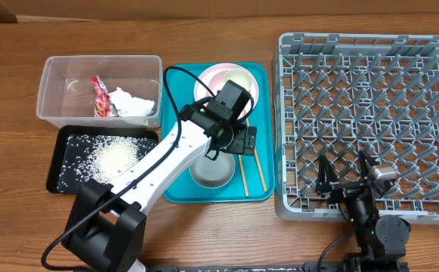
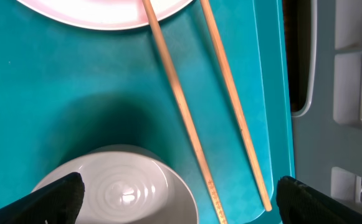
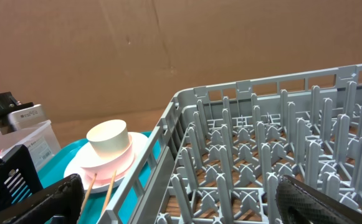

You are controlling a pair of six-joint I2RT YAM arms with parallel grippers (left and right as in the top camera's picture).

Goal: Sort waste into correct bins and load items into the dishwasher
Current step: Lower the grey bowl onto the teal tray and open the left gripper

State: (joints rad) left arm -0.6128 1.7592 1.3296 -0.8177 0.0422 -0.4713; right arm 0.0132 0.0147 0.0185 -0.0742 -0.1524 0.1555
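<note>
The two chopsticks [image 2: 184,112] are laid side by side on the teal tray [image 2: 56,81], just beside the metal bowl [image 2: 124,186], one crossing the rim of the plate [image 2: 106,12]. The left gripper [image 2: 179,198] is held above them, fingers [image 2: 56,199] released, nothing grasped. The right gripper [image 1: 345,177] is positioned over the near wall of the dish rack [image 1: 283,121], fingers likewise released.

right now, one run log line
left jaws open over metal bowl, chopsticks | right jaws open at dish rack | tissue, wrapper in clear tub | rice in black tray
</note>
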